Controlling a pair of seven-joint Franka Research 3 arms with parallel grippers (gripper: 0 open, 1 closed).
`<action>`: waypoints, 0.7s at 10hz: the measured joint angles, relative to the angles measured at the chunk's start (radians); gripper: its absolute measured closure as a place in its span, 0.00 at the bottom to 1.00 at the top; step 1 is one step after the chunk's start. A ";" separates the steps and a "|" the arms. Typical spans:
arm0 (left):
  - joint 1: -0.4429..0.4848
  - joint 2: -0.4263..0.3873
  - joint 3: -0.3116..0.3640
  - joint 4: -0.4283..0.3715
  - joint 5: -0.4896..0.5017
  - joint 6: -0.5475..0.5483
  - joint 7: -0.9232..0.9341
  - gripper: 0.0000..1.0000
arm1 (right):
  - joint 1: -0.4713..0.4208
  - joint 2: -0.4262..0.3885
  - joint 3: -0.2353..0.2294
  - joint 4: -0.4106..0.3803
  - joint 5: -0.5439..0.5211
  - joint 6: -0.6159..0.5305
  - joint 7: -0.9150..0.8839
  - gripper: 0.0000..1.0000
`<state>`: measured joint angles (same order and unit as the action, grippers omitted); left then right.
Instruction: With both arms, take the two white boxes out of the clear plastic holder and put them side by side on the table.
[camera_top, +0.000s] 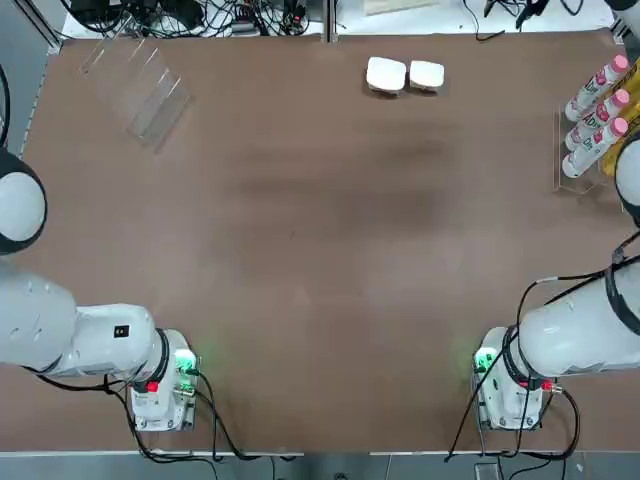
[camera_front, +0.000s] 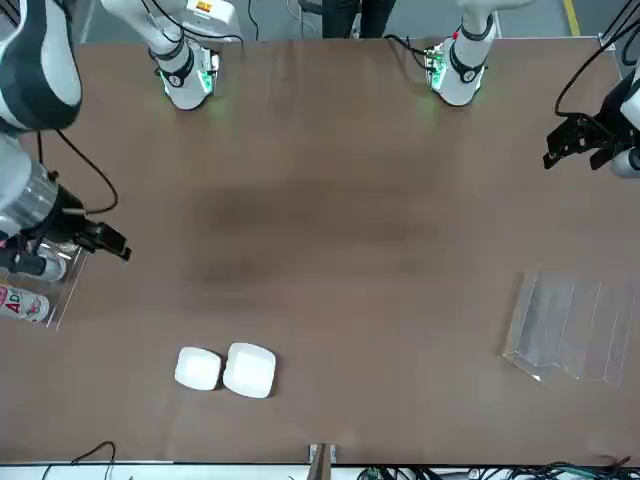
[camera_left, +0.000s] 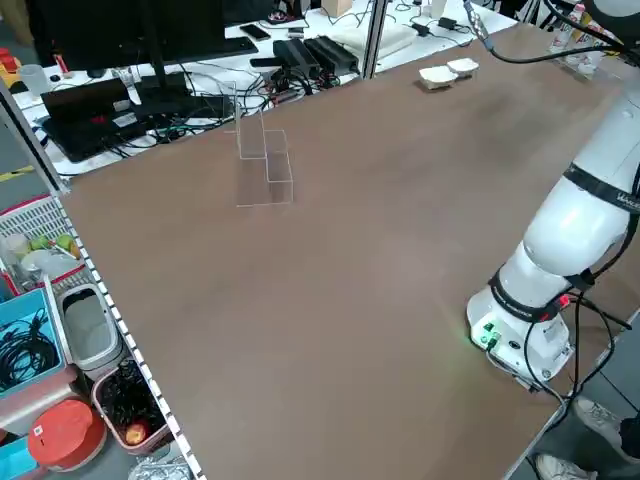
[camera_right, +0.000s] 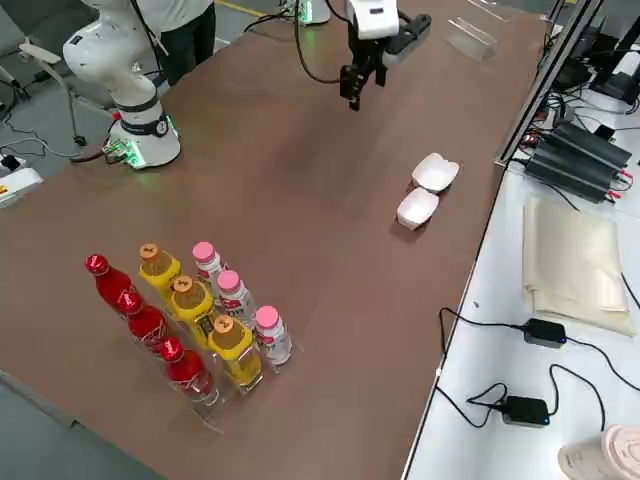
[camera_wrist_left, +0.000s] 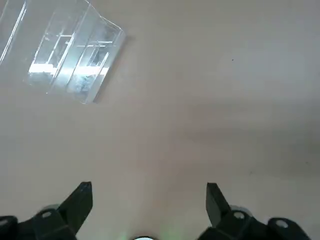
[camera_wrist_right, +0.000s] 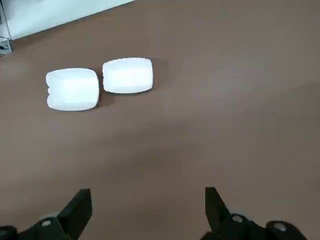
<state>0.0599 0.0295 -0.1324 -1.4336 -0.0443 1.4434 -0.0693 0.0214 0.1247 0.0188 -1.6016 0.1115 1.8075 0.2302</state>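
boxes: 2 white boxes (camera_top: 405, 75) side by side on surface (camera_top: 320, 250), far of right gripper (camera_wrist_right: 145, 212) | holder (camera_top: 140, 85) empty, ahead of left gripper (camera_wrist_left: 145, 210) | both grippers open, empty

A clear rack (camera_right: 205, 405) holds red, yellow and pink-capped bottles (camera_right: 235, 300) — cables (camera_right: 500, 390) trail nearby.

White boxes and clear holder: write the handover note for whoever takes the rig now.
Left claw: open, empty, above bare table near the holder.
Right claw: open, empty, clear of the boxes.
The two small white rounded boxes lie side by side on the brown table, at its far edge.
The clear acrylic slotted holder stands empty at the far left corner.
Done: both boxes out and placed. Left: nothing apparent.
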 joint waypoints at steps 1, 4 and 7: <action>0.000 0.000 0.000 0.000 0.000 -0.006 -0.002 0.00 | -0.008 -0.031 0.005 0.003 -0.012 -0.045 0.000 0.00; 0.004 -0.004 0.003 0.002 0.000 -0.026 -0.007 0.00 | -0.036 -0.074 0.005 0.089 -0.036 -0.214 0.000 0.00; 0.004 -0.012 0.004 0.003 0.000 -0.017 -0.012 0.00 | -0.104 -0.075 -0.008 0.150 -0.041 -0.299 -0.061 0.00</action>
<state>0.0640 0.0178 -0.1288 -1.4310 -0.0444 1.4261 -0.0813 -0.0825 0.0493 0.0105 -1.4516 0.0702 1.5081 0.1691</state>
